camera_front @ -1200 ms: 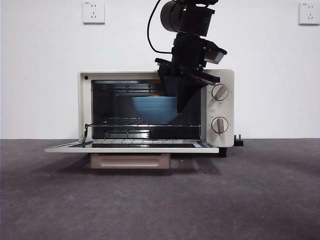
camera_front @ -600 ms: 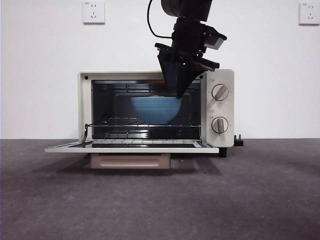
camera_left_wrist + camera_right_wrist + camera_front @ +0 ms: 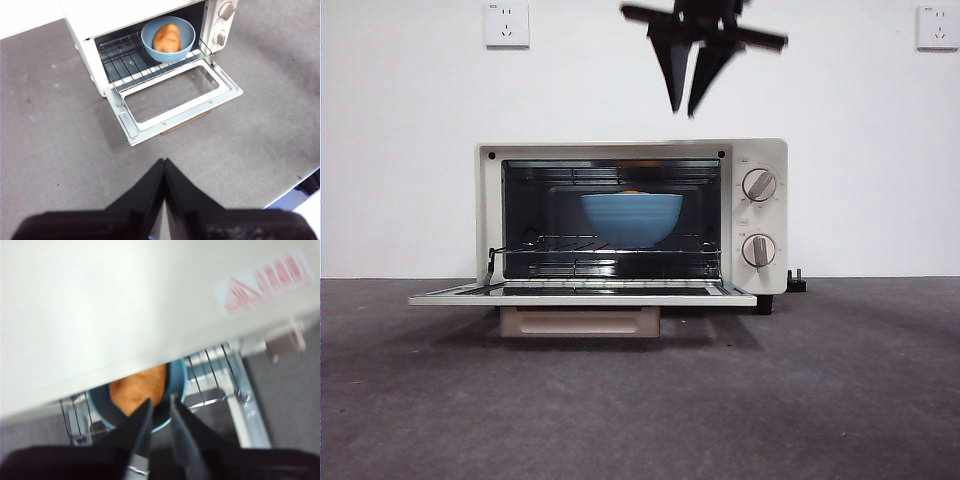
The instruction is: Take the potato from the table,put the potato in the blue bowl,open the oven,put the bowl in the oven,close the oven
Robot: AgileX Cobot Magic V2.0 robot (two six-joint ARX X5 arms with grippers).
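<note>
The cream oven stands on the grey table with its door folded down flat. On the wire rack inside sits the blue bowl, and the orange-brown potato lies in the bowl. My right gripper hangs above the oven roof, jaws slightly open and holding nothing. In its wrist view the right gripper looks down past the oven top at the potato. My left gripper is shut, high above the table in front of the door.
Two knobs sit on the oven's right panel. The beige handle hangs below the lowered door. Wall sockets are on the white wall behind. The table's edge shows in the left wrist view.
My right gripper has let go of the bowl's rim and risen from the oven's mouth to well above its roof. The bowl stays on the rack.
</note>
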